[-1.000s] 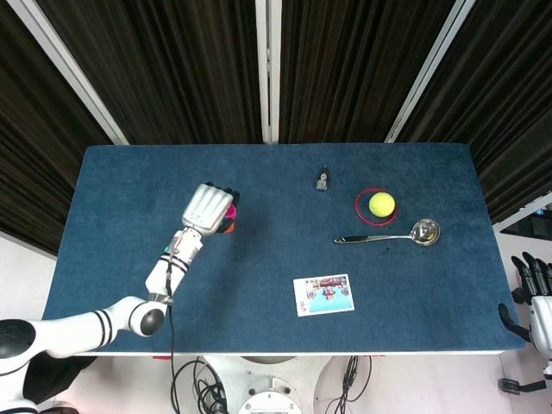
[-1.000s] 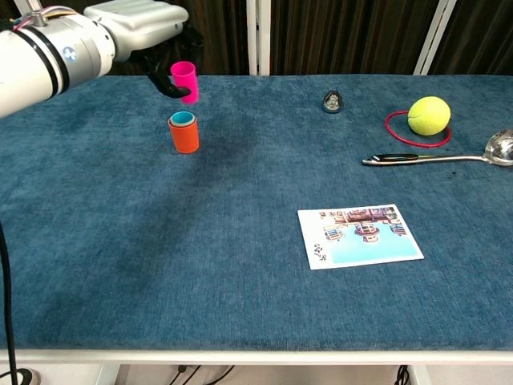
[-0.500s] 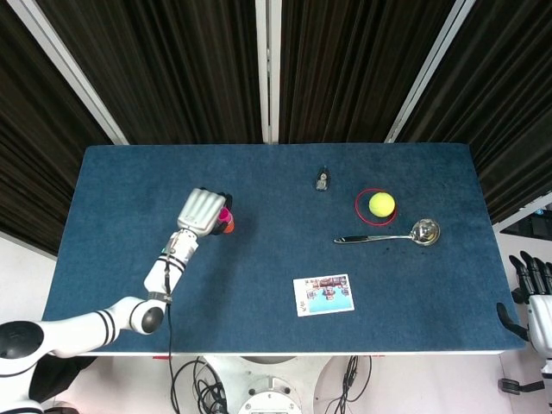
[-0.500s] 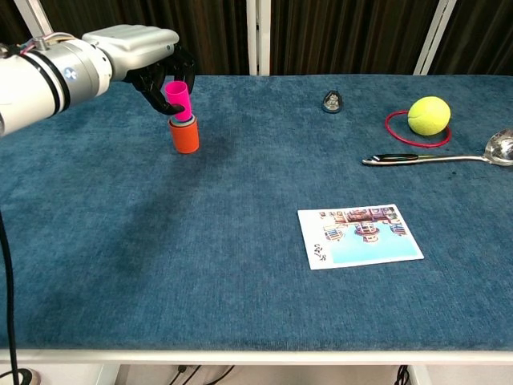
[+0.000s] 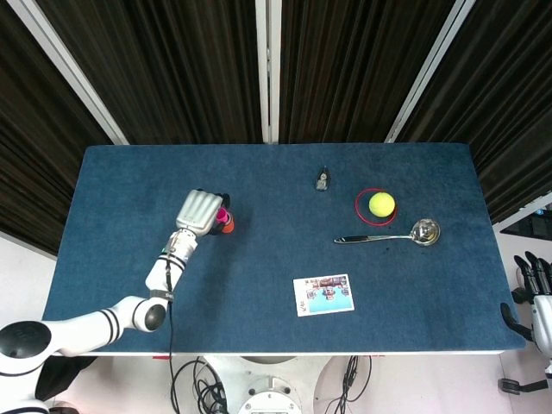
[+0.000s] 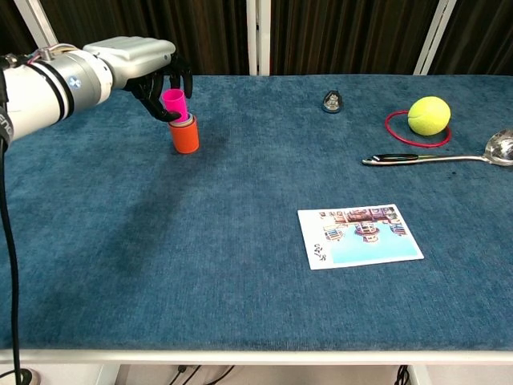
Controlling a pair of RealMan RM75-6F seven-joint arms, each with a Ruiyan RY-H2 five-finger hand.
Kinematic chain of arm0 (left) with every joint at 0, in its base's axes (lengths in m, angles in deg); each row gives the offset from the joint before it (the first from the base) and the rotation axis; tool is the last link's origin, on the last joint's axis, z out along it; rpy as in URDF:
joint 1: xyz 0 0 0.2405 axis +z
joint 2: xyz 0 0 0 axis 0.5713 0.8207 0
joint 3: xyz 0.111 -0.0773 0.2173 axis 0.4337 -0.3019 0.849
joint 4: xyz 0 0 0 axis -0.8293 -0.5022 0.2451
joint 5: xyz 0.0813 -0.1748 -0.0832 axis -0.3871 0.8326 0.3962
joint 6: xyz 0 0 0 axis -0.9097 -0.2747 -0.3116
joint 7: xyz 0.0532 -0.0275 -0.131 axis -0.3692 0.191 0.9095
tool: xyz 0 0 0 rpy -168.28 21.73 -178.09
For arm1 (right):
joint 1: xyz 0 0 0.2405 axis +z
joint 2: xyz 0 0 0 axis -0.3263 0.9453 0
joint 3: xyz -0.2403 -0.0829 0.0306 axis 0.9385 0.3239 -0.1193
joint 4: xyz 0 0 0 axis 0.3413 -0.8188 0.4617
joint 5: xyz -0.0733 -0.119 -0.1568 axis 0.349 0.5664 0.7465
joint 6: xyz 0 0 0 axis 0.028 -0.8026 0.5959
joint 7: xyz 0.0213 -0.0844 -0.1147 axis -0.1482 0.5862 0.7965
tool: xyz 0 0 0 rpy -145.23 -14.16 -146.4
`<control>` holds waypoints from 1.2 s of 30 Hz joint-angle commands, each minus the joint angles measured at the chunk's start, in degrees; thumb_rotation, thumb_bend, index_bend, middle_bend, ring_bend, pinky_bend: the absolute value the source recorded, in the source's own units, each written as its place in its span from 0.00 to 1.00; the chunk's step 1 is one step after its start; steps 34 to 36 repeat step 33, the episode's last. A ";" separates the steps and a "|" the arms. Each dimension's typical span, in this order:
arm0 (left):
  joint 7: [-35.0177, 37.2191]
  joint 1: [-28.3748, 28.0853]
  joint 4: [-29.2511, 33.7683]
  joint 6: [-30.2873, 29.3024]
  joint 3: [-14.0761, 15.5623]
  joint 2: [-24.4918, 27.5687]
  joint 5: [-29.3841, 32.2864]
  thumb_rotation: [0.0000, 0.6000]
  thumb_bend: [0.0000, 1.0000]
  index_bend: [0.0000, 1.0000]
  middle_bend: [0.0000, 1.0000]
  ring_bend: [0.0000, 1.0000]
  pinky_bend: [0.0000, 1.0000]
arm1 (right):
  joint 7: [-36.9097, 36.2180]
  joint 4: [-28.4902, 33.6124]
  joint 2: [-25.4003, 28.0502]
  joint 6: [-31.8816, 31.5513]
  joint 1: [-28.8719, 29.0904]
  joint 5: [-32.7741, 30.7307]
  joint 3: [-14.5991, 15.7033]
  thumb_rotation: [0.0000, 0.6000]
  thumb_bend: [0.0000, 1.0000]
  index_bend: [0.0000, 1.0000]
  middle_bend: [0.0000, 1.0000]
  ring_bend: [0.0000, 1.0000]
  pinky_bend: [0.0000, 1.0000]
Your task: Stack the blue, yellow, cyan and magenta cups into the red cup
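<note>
Left hand (image 6: 144,68) out over table, fingers (image 6: 164,103) curled, gripping; right hand (image 5: 536,302) idle off table edge

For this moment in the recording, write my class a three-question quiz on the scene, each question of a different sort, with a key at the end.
1. True or false: the left hand holds the magenta cup with its base entering the red cup.
2. Which thing lies inside the red ring?
A. the spoon
B. the tennis ball
C. the picture card
3. Fill in: the right hand hangs off the table's ____ edge, holding nothing.

Key
1. True; the magenta cup is tilted and not yet fully seated.
2. B
3. right
</note>
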 commanded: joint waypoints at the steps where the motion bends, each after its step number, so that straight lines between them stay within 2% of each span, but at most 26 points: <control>1: 0.90 0.13 0.77 0.25 0.66 0.63 -1.61 1.00 0.24 0.18 0.26 0.28 0.28 | 0.06 -0.02 -0.04 0.10 0.04 -0.02 0.02 1.00 0.31 0.00 0.00 0.00 0.00; 3: 2.13 0.35 1.43 -0.35 0.63 1.06 -2.99 1.00 0.21 0.11 0.15 0.14 0.18 | 0.12 0.04 -0.05 0.13 0.06 -0.01 0.01 1.00 0.31 0.00 0.00 0.00 0.00; 4: 2.77 0.51 1.77 -0.84 0.55 1.26 -3.66 1.00 0.21 0.10 0.14 0.12 0.16 | 0.15 0.07 -0.04 0.10 0.07 -0.01 -0.01 1.00 0.31 0.00 0.00 0.00 0.00; 7: 4.05 1.66 4.24 -3.23 0.33 2.86 -5.30 1.00 0.19 0.09 0.12 0.08 0.13 | 0.18 0.16 -0.01 -0.01 0.09 0.02 -0.10 1.00 0.31 0.00 0.00 0.00 0.00; 10: 1.42 4.66 8.58 -9.97 1.98 6.38 -9.02 1.00 0.19 0.09 0.12 0.08 0.11 | 0.09 0.28 0.10 -0.09 0.18 0.19 -0.16 1.00 0.31 0.00 0.00 0.00 0.00; 13: 0.21 10.82 13.13 -20.04 6.10 10.54 -15.15 1.00 0.19 0.09 0.12 0.07 0.09 | 0.17 0.27 0.24 -0.49 0.29 0.67 -0.25 1.00 0.31 0.00 0.00 0.00 0.00; 17: 4.62 20.88 16.27 -31.83 12.72 15.13 -22.20 1.00 0.17 0.09 0.12 0.06 0.08 | 1.70 -0.18 -0.27 -1.38 0.66 1.43 -0.63 1.00 0.30 0.00 0.00 0.00 0.00; 20: 6.83 26.57 16.61 -36.83 16.69 16.73 -25.17 1.00 0.15 0.09 0.12 0.05 0.07 | 5.04 -0.08 -1.03 -1.98 1.05 2.11 -0.81 1.00 0.29 0.00 0.00 0.00 0.00; 23: 8.90 31.40 15.30 -40.60 19.21 17.16 -26.75 1.00 0.13 0.09 0.12 0.03 0.06 | 6.83 0.72 -1.52 -2.49 1.50 3.56 -0.60 1.00 0.28 0.00 0.00 0.00 0.00; 27: 12.48 35.52 13.65 -41.65 20.92 18.02 -27.02 1.00 0.12 0.09 0.09 0.02 0.04 | 8.67 1.96 -1.64 -1.95 2.50 5.04 -0.33 1.00 0.27 0.00 0.00 0.00 0.00; 36: 16.14 38.24 11.83 -41.28 20.41 18.34 -27.47 1.00 0.12 0.09 0.07 0.01 0.03 | 10.93 4.71 -1.44 -0.46 3.75 5.76 -0.09 1.00 0.27 0.00 0.00 0.00 0.00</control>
